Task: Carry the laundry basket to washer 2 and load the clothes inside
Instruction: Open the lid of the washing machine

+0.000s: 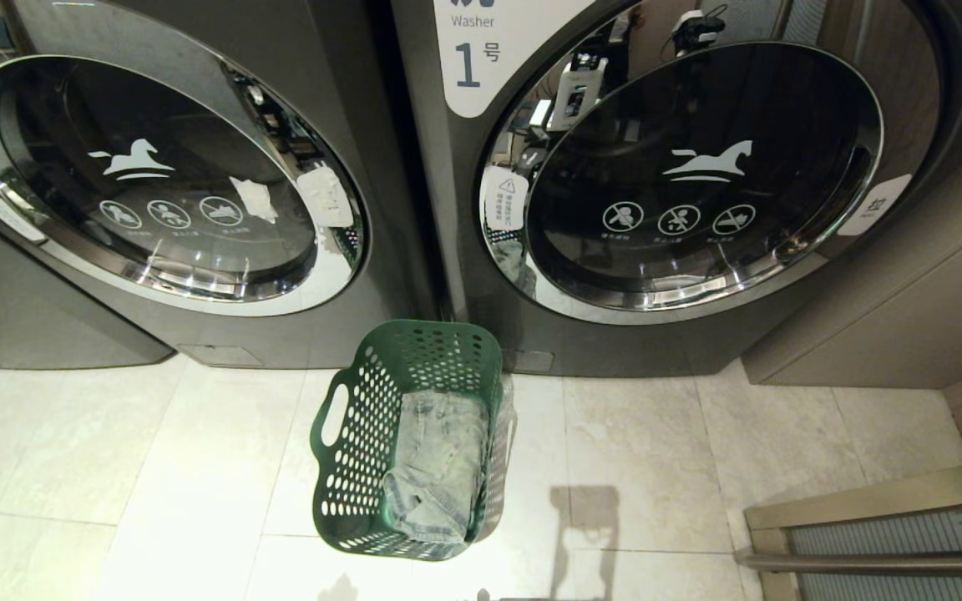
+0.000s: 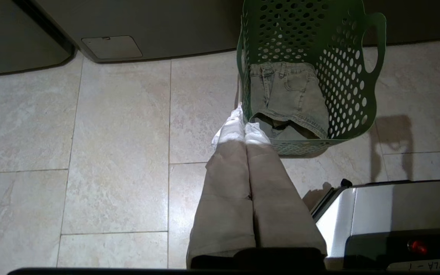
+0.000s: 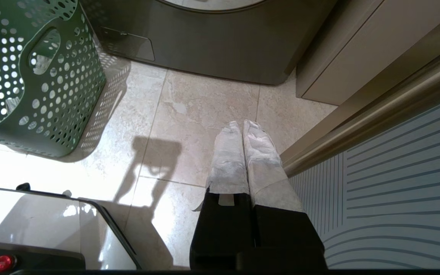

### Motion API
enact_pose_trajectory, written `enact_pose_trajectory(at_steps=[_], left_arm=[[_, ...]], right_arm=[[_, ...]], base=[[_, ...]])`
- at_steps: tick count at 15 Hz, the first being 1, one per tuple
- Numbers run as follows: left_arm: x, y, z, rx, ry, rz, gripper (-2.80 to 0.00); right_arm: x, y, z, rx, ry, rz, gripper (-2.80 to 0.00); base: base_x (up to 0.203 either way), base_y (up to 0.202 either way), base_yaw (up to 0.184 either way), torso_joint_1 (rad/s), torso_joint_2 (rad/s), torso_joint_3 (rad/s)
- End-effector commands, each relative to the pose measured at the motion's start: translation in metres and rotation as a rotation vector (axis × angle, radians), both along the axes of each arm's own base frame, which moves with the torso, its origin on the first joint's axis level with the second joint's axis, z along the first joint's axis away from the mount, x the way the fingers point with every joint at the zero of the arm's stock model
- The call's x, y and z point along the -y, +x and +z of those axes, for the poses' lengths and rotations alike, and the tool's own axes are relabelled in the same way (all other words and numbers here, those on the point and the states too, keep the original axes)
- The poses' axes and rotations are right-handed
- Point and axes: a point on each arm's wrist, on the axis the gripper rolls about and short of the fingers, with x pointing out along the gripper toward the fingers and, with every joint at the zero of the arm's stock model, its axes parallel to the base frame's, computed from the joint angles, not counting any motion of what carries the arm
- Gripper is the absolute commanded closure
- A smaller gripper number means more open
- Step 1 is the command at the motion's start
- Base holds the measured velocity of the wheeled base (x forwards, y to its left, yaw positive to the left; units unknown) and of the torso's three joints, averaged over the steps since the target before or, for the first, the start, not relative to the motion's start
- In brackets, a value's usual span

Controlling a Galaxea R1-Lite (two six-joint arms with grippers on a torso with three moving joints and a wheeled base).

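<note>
Laundry basket (image 1: pixel 411 434) sits on tile floor (image 1: pixel 155 467) just in front of the gap btwn two grey washers; right one is labelled washer 1 (image 1: pixel 698 184). Clothes (image 1: pixel 439 467) lie inside it. Left gripper (image 2: pixel 245 128) & right gripper (image 3: pixel 241 126) both closed, empty, above floor. Cabinet (image 1: pixel 890 317) to the right.

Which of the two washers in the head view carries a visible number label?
The right-hand washer: a white label at its upper left reads "Washer 1". The left-hand washer shows no number here. The laundry basket stands between them.
</note>
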Motion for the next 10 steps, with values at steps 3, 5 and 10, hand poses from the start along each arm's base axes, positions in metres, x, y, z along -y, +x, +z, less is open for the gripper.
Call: enact_pose_trajectory(at_steps=[3,5,10], left_arm=[[0.000,-0.002,0.013,0.086,0.016,-0.002,0.00],[0.000,-0.009,0.033,0.178,0.031,-0.010,0.00],[0.001,-0.013,0.103,0.243,0.029,-0.071,0.00]], right_arm=[[0.000,0.000,0.000,-0.002,0.001,-0.001,0.00],[0.000,0.000,0.000,-0.002,0.001,-0.001,0.00],[0.000,0.000,0.000,-0.002,0.000,0.001,0.00]], base=[[0.000,0.000,0.000,0.000,0.00,0.000],[0.000,0.000,0.000,0.000,0.00,0.000],[0.000,0.000,0.000,0.000,0.00,0.000]])
